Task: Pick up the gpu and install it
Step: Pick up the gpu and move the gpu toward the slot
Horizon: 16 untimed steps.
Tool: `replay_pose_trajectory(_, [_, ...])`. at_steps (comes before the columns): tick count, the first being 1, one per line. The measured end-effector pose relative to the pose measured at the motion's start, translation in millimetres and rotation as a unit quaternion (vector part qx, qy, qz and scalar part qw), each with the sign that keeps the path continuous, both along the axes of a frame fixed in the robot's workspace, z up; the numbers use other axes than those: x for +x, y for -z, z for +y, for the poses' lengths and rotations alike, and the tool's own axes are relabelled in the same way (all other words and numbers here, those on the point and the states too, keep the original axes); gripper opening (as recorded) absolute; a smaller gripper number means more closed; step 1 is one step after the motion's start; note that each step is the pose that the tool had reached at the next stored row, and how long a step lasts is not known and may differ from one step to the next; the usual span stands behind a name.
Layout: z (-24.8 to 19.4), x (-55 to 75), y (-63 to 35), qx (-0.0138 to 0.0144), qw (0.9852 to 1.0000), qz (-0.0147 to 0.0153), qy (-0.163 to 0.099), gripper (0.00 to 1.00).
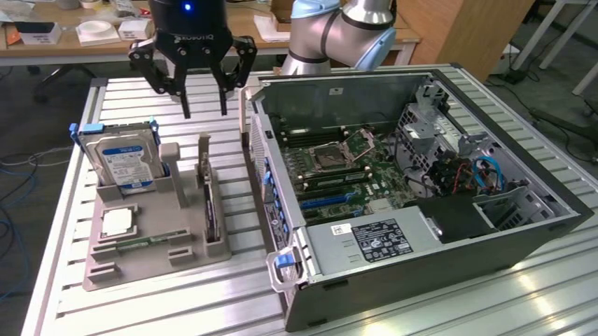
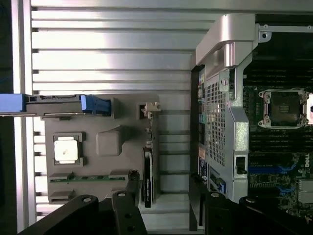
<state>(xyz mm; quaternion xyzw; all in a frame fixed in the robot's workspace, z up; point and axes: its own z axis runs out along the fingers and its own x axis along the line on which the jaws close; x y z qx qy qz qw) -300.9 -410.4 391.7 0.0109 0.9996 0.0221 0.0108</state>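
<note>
The gpu (image 1: 209,203) stands on edge in a slot of the grey holder tray (image 1: 140,262), its silver end bracket toward the far side. In the wrist view the gpu (image 2: 148,169) appears edge-on, a thin dark strip with the bracket at one end. My gripper (image 1: 204,112) hangs open in the air above the far end of the tray, roughly over the card's bracket end and well clear of it. Its two dark fingers (image 2: 131,188) straddle the card's line in the wrist view, with nothing between them.
A blue-labelled hard drive (image 1: 120,159), a processor chip (image 1: 117,222) and a memory stick (image 1: 140,243) share the tray. The open computer case (image 1: 523,231) lies at the exterior view's right, motherboard (image 1: 341,164) exposed, its metal wall (image 1: 271,203) close beside the tray.
</note>
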Motion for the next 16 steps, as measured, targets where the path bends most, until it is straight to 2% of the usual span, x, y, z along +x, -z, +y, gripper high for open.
replay_pose_trajectory(4, [-5.2,-0.5,7.1,0.0001,1.0,0.0039,-0.001,0.53])
replay_pose_trajectory(6, [-12.2,-0.5,10.3,0.0,1.0,0.0074,-0.001,0.53])
replay_pose_trajectory(8, [-16.4,-1.0,11.0,-0.0011,1.0,0.0091,-0.001,0.53])
replay_pose_trajectory(11, [-22.4,-1.8,11.7,-0.003,0.9999,0.0106,-0.001,0.53])
replay_pose_trajectory(13, [-27.0,-2.3,13.6,-0.003,0.9999,0.0111,-0.001,0.53])
replay_pose_trajectory(16, [-28.7,-4.2,18.7,-0.0024,0.9999,0.0111,-0.001,0.53])
